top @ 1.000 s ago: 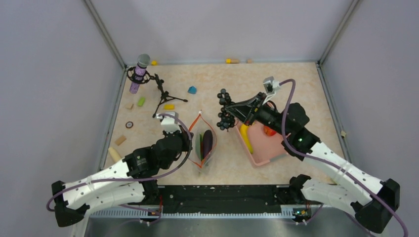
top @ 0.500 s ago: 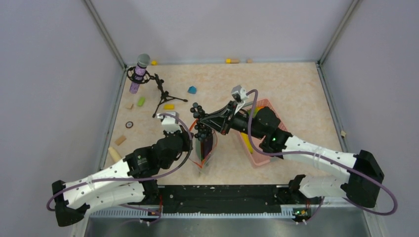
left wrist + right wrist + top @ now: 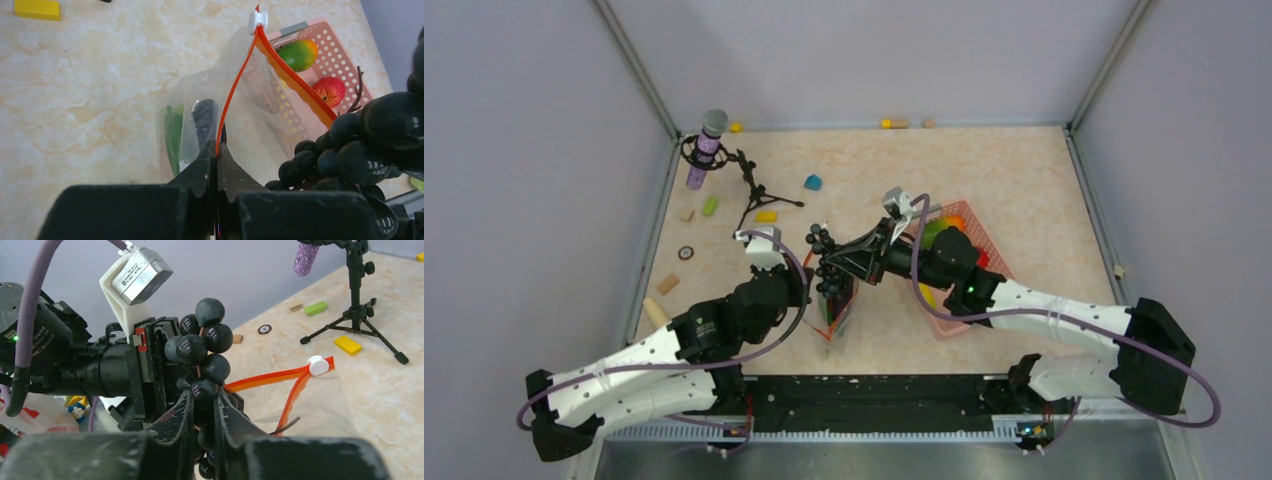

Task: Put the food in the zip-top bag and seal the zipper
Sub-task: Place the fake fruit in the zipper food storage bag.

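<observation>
The clear zip-top bag [image 3: 836, 312] stands open at the table's middle, with a purple eggplant [image 3: 204, 120] and a green piece [image 3: 173, 135] inside. My left gripper [image 3: 217, 150] is shut on the orange-red zipper [image 3: 235, 85] and holds the mouth up; the white slider tab [image 3: 257, 20] sits at the far end. My right gripper [image 3: 204, 396] is shut on the dark grapes [image 3: 202, 347], holding them right above the bag's mouth [image 3: 826, 262]. The zipper [image 3: 270, 379] and tab [image 3: 316, 365] show just beyond the grapes.
A pink slatted basket [image 3: 972, 222] to the right holds a green-orange fruit [image 3: 297, 54], a red apple [image 3: 330, 91] and a yellow banana [image 3: 927, 296]. A microphone on a tripod [image 3: 746, 190] stands back left among small coloured blocks [image 3: 766, 215].
My right gripper has carried the grapes left from above the basket to just above the bag's mouth. The left gripper has stayed shut on the zipper.
</observation>
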Motion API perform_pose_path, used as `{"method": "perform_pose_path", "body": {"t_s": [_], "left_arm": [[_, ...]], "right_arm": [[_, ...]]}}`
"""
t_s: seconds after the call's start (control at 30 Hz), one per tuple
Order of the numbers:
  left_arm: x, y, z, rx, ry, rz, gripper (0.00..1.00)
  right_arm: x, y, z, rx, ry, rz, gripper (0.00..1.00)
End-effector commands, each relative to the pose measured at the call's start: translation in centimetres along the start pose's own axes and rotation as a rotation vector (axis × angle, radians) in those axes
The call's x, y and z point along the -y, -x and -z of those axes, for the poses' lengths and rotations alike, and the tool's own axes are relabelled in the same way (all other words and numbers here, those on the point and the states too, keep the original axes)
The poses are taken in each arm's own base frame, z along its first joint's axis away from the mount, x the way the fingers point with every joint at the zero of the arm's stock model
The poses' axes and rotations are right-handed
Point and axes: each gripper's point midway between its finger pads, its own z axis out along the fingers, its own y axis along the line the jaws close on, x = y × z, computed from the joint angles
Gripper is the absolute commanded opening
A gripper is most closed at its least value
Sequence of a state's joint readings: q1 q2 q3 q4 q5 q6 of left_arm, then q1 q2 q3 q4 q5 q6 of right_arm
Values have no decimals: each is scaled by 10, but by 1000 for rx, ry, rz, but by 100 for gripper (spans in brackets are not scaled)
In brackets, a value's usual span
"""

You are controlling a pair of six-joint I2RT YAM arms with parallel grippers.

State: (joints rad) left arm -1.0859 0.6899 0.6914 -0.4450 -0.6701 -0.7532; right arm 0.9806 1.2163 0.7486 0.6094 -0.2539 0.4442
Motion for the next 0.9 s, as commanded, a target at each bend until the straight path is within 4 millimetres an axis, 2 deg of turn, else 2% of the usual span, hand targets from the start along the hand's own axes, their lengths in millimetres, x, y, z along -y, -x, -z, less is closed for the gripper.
{"method": "perform_pose_path", "body": {"t_s": [0.0,0.07,0.23,0.3,0.33,0.4,0.63,0.77,0.87], "left_arm": [[2,4,-2,23,-10,12,0],[2,5,-1,24,-12,13,0],[3,6,0,26,-18,20,0],[3,6,0,27,-17,18,0],[2,6,1,28,-16,19,0],[2,7,1,31,-16,21,0],[1,8,2,33,-16,23,0],[1,8,2,35,-15,23,0],[1,9,2,36,-15,24,0]], "right_arm": [[-8,7,2,43,23,29,16],[-10,7,4,45,32,27,31],[-15,7,5,45,56,24,59],[-16,8,5,45,61,21,75],[-16,8,5,44,58,18,87],[-14,7,5,44,45,11,98],[1,11,9,54,-54,0,99],[-4,20,16,86,-48,-2,99],[10,27,25,115,-145,-22,99]]}}
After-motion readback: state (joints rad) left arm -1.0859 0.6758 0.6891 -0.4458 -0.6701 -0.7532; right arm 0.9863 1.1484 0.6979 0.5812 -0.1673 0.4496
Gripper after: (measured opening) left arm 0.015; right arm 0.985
